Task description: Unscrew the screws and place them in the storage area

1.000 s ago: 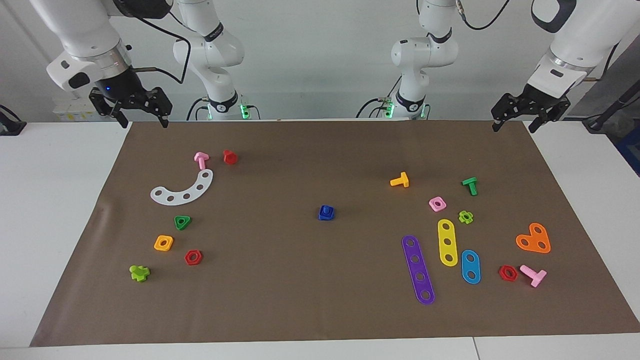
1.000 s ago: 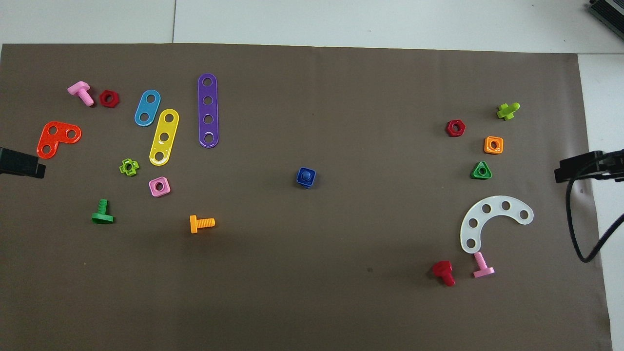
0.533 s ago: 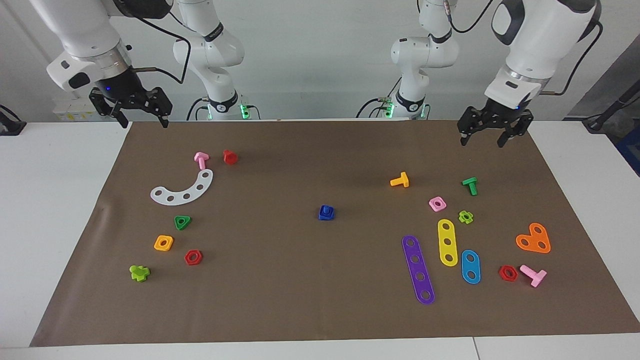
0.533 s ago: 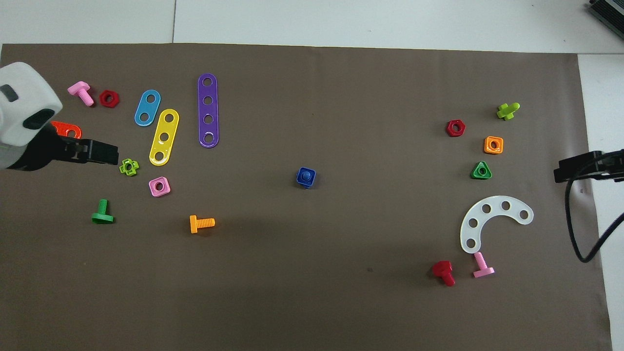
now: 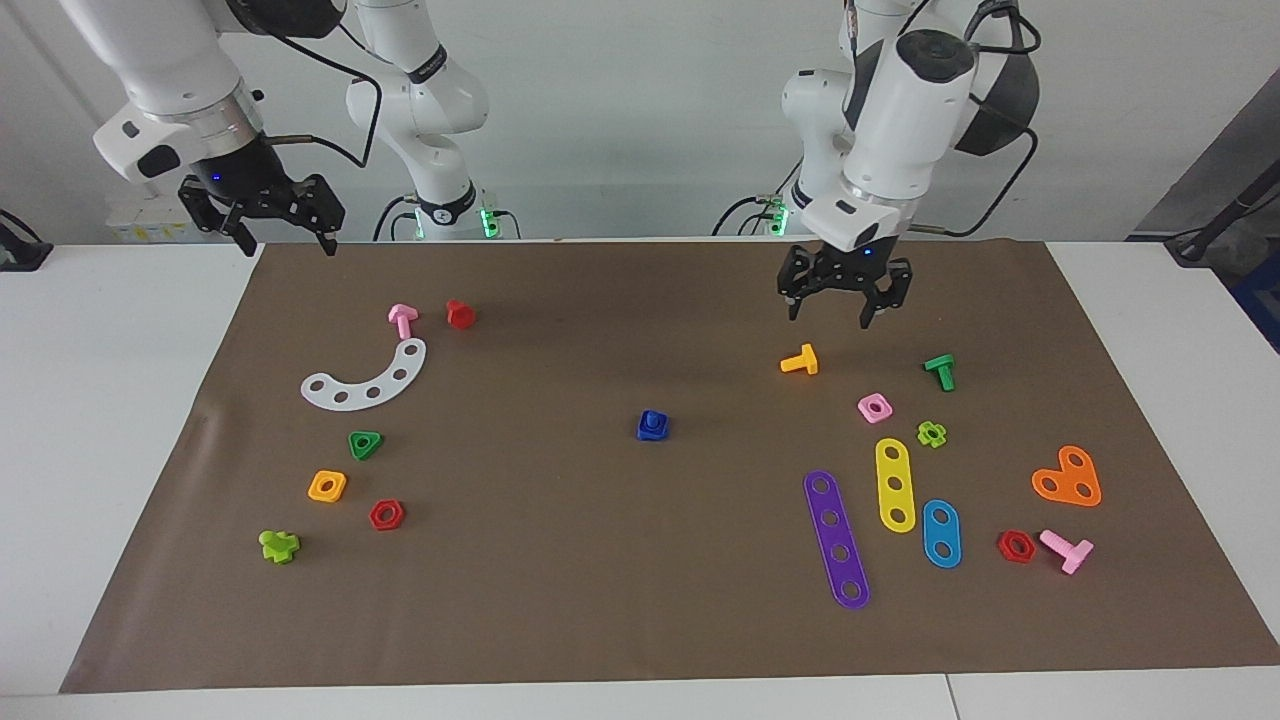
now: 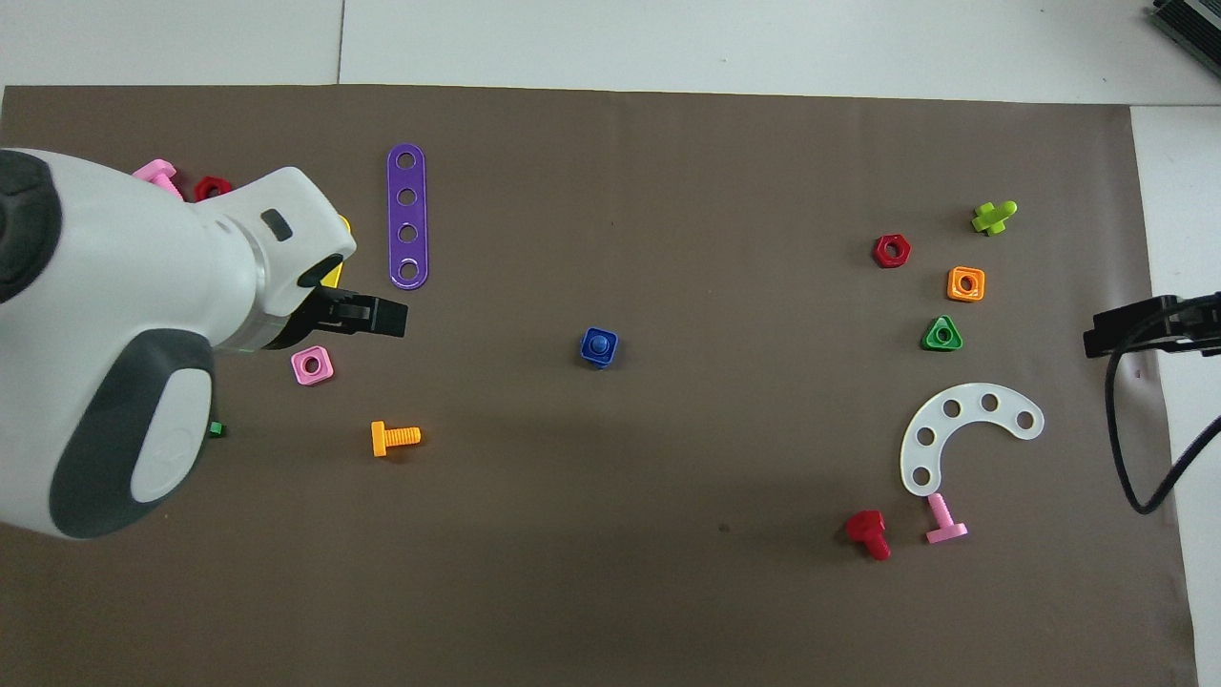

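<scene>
A blue square nut [image 5: 652, 426] lies at the middle of the brown mat, also in the overhead view [image 6: 598, 346]. A dark-blue stem end shows in its hole; the screw's head is hidden. My left gripper [image 5: 832, 316] is open and empty in the air, over the mat by an orange bolt [image 5: 800, 360], toward the left arm's end from the nut; it also shows in the overhead view [image 6: 382, 317]. My right gripper [image 5: 286, 246] is open and waits over the mat's corner. The storage area [image 5: 440, 440] is the mat around a white curved strip [image 5: 366, 380].
Green, orange and red nuts [image 5: 365, 444] and a pink bolt [image 5: 402, 319] lie by the white strip. Purple [image 5: 836, 538], yellow and blue strips, a pink nut [image 5: 874, 407], a green bolt [image 5: 940, 371] and an orange plate [image 5: 1068, 478] lie toward the left arm's end.
My left arm has swung from the mat's corner at its own end toward the middle and lower, and is now by the orange bolt. The right arm and the parts have not moved.
</scene>
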Robot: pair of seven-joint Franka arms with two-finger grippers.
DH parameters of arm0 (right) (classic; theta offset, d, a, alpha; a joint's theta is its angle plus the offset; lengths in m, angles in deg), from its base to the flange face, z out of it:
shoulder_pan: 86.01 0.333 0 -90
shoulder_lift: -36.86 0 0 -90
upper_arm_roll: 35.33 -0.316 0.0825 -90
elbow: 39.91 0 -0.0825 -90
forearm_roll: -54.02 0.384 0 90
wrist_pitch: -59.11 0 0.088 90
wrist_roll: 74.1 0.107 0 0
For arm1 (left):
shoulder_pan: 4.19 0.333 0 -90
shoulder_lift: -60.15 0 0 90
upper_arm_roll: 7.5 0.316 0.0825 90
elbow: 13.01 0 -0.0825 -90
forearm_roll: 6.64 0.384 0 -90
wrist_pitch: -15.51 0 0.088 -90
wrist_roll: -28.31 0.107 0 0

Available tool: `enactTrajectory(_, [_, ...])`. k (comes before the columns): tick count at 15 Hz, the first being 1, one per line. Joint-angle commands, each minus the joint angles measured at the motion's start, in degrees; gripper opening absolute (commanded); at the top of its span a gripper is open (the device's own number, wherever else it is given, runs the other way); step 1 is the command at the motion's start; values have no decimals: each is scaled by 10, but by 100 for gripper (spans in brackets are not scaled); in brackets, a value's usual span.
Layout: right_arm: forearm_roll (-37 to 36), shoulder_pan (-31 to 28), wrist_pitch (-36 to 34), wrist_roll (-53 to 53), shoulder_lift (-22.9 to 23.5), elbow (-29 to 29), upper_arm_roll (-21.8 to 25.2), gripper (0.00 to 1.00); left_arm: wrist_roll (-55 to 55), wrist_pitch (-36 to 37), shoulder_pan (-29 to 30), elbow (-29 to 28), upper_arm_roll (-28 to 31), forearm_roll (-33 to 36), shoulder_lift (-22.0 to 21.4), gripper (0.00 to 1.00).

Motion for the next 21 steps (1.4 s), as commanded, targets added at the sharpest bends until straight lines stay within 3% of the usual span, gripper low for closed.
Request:
enactTrajectory(1, [1,-4,7,-15,-6,-10,-2,100,-40,-53,-52,-4,10,0,38,100])
enactTrajectory(8, [1,-4,7,-15,-6,-10,-2,100,-51,-157,-111,4,8,-3,126,100])
enactTrajectory(13, [1,-4,7,-15,-7,-13,-2,100,-84,-204,-148,53,10,-4,227,100])
enactTrajectory(16, [1,-4,8,-15,-7,-14,-2,100,-86,-232,-152,57,10,1,253,100])
enactTrajectory(21, [1,-4,8,-15,-7,-14,-2,100,-85,-268,-155,19,9,7,254,95])
